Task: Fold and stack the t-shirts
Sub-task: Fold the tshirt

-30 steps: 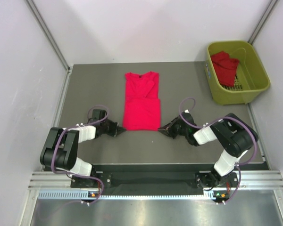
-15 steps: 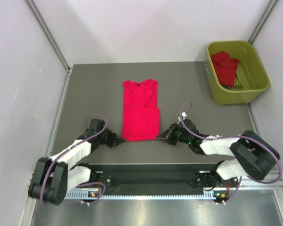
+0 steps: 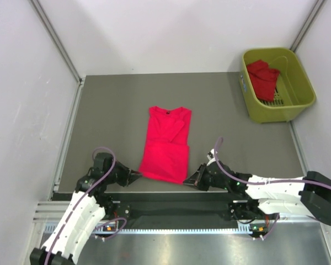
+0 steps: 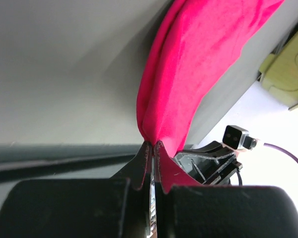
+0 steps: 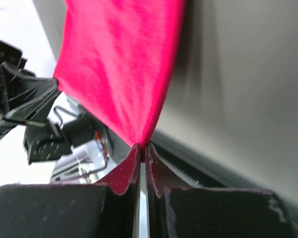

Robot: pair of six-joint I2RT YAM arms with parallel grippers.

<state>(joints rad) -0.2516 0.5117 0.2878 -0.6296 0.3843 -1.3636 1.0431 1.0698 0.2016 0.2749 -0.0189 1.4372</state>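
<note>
item 1: folded t-shirt [image 3: 166,144]. bright red, plain, folded into a long narrow panel. its collar end lies on the table [image 3: 110,110] and its hem end is lifted by both grippers, just toward 6 o'clock from the table's centre. the collar points to 12 o'clock and leans a little toward 1 o'clock. one sleeve is folded across the front. the hem end reaches close to the table's 6 o'clock edge.

item 2: left gripper [image 3: 137,175]. at the shirt's 7 o'clock corner, raised a little above the table. the jaws are pressed fully together on the corner of the cloth. the left wrist view shows red fabric bunching into the pinch and fanning out beyond it.

item 3: right gripper [image 3: 188,181]. at the shirt's 5 o'clock corner, raised a little above the table. its jaws are likewise clamped tight on the hem corner. the right wrist view shows the cloth drawn to a point between the fingertips, with the left gripper across the hem from it.

item 4: basket [image 3: 287,110]. yellow-green plastic, at the table's 2 o'clock corner, well apart from the folded shirt and both grippers.

item 5: second t-shirt [image 3: 263,79]. red, crumpled and unfolded, inside the basket toward its 10 o'clock side.

item 6: table. dark grey surface with pale walls at its 9, 12 and 3 o'clock sides.
</note>
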